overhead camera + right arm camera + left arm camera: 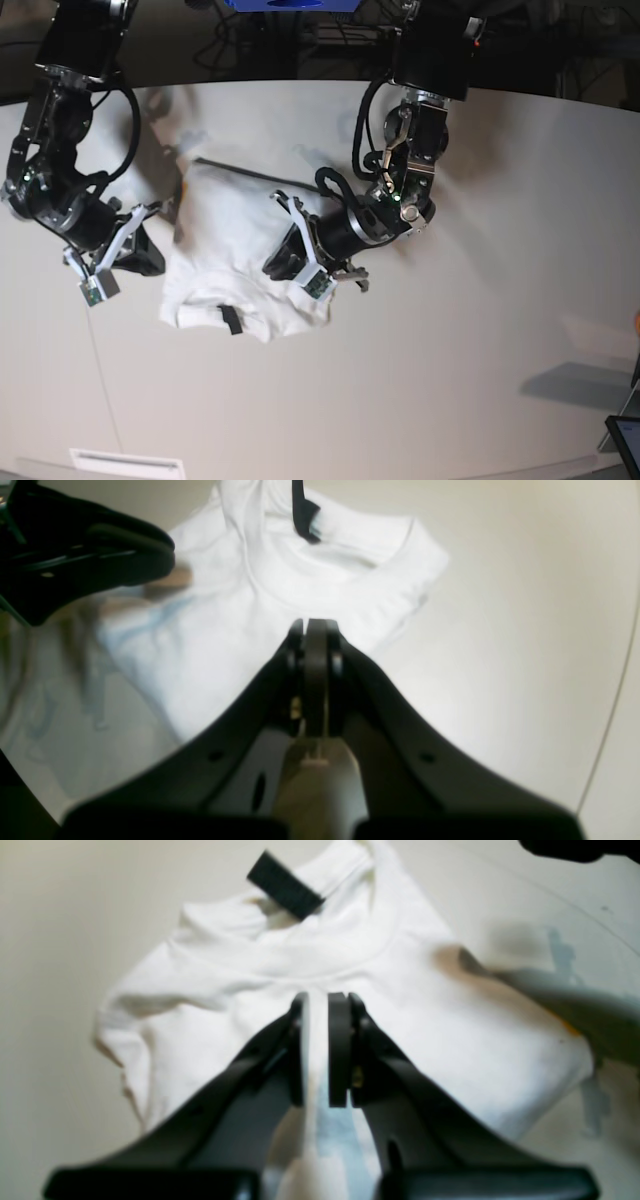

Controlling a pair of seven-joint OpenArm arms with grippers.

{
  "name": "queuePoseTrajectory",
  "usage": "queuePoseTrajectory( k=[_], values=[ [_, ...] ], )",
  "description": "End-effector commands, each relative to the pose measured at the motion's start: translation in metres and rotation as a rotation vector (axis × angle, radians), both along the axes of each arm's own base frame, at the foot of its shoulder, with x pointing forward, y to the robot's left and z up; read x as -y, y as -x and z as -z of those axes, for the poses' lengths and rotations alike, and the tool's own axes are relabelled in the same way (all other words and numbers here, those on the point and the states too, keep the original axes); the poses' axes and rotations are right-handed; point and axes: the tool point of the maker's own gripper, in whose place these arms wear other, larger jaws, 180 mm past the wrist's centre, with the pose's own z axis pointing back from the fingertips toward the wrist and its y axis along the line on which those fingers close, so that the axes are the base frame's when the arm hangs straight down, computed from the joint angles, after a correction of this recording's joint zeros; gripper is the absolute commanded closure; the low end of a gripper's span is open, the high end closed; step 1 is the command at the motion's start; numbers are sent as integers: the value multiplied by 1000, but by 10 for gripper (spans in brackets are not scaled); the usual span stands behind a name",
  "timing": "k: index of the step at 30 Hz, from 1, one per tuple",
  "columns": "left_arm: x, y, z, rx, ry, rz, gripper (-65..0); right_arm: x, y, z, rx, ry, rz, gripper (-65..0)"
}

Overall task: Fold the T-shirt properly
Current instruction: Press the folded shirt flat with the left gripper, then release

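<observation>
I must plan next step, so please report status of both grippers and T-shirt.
Left gripper slightly open, above shirt, empty. Right gripper shut, empty. T-shirt on table, bundled compactly, neck tag showing.

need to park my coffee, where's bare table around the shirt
Bare: the wide stretch of table right of the left arm in the base view, and the strip below the T-shirt's collar edge. Crowded: between both grippers, over the shirt.
</observation>
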Motion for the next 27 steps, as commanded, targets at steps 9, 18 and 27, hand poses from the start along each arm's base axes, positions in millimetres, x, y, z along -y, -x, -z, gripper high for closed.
queuePoseTrajectory(
  k=[9, 18, 27],
  values=[
    [-8, 17, 8, -20, 23, -14, -57, 2, -5, -4, 23, -22, 2, -3],
    [-8, 56, 31, -101, 25, -14, -57, 1, -5, -6, 29, -31, 3, -3],
    [-14, 66, 11, -39, 21, -11, -57, 1, 2, 2, 6, -30, 3, -3]
  ],
)
